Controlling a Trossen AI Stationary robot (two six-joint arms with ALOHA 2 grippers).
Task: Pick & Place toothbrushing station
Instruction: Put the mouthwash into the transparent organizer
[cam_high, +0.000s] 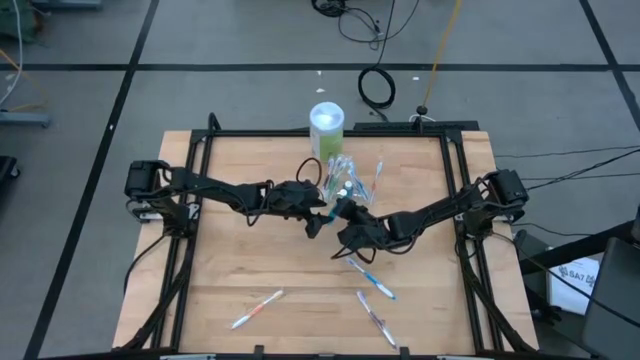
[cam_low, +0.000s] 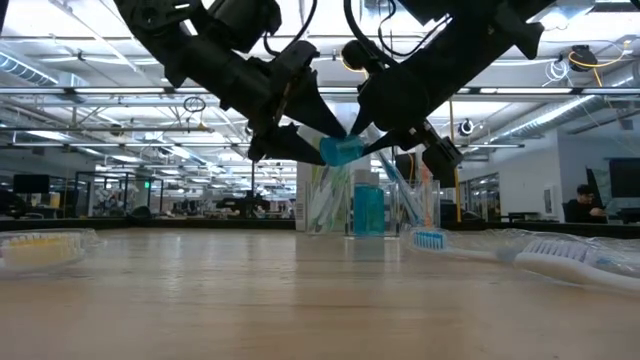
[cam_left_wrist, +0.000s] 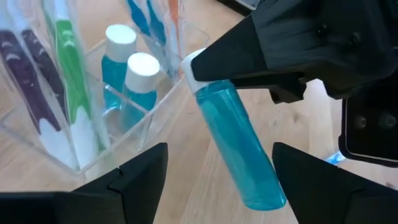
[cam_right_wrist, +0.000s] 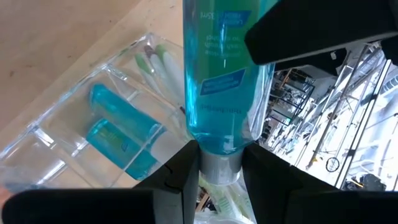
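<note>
Teal is the colour to watch: from above, a small teal tube (cam_high: 343, 190) hangs between the two dark arms over the middle of the pale wooden surface (cam_high: 240, 270). The left pincer (cam_high: 322, 217) comes in from the left, the right pincer (cam_high: 345, 214) from the right, and they meet just in front of the clear organiser (cam_high: 345, 175). A green-and-white canister (cam_high: 326, 124) stands at the far edge. Loose toothbrushes lie on the near half: one to the left (cam_high: 257, 309), two to the right (cam_high: 372, 278) (cam_high: 376, 318).

At surface level, the tube (cam_low: 342, 150) is up in the air, well clear of the wood, with the organiser (cam_low: 360, 205) behind it (more teal tubes and brushes stand inside). A blue-bristled toothbrush (cam_low: 450, 243) and a white one (cam_low: 575, 262) lie at right.

Left wrist view: the left pincer (cam_left_wrist: 217, 171) is spread wide, released, its fingers (cam_left_wrist: 134, 177) either side of the tube (cam_left_wrist: 239, 146) without touching. The other arm's fingers (cam_left_wrist: 230, 56) pinch the tube's white cap (cam_left_wrist: 191, 65).

Right wrist view: the right pincer (cam_right_wrist: 219, 163) is clenched on the cap end of the tube (cam_right_wrist: 217, 81), above the organiser (cam_right_wrist: 112, 134).
</note>
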